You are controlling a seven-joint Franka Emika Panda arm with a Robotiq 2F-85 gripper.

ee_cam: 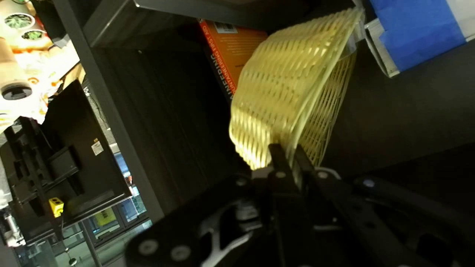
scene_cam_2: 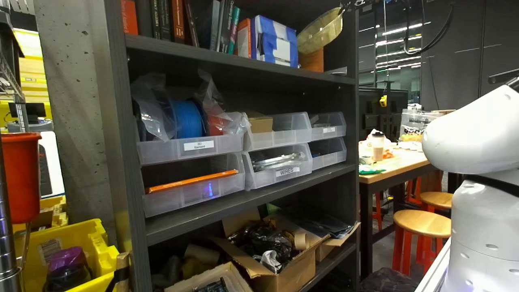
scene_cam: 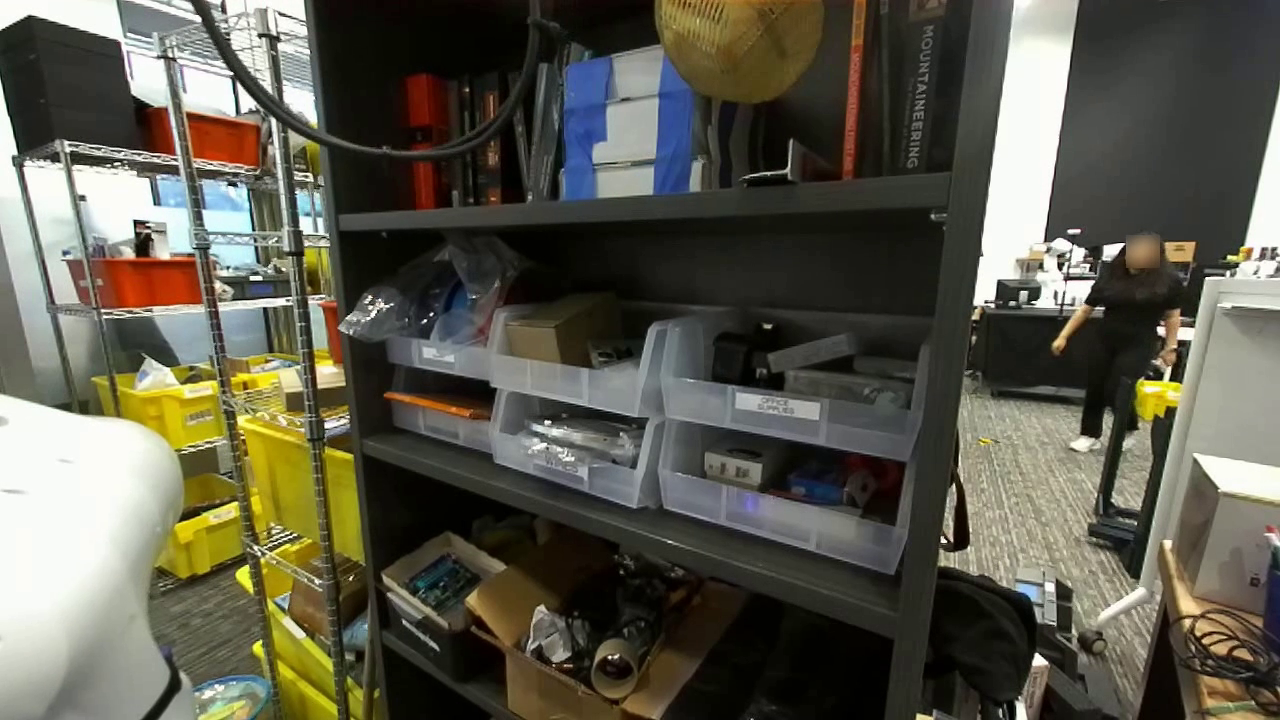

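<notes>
Nearest of all, my claw (ee_cam: 288, 150) pinches the rim of the basket (ee_cam: 282, 78), which juts out, tilted, ahead of it. Holding the basket at the upper shelf (scene_cam: 640, 205) seems to be my step; the next move, I judge, calls for a firm grip and slow travel, since the thin weave could slip or snag. Farther out, the orange book (ee_cam: 241, 46) stands partly hidden behind the basket, and the taped box (ee_cam: 419, 33) sits near its far end.

The basket (ee_cam: 274, 85) is straw-yellow with a woven pattern, the jaws black, the tape (ee_cam: 419, 33) blue.
</notes>
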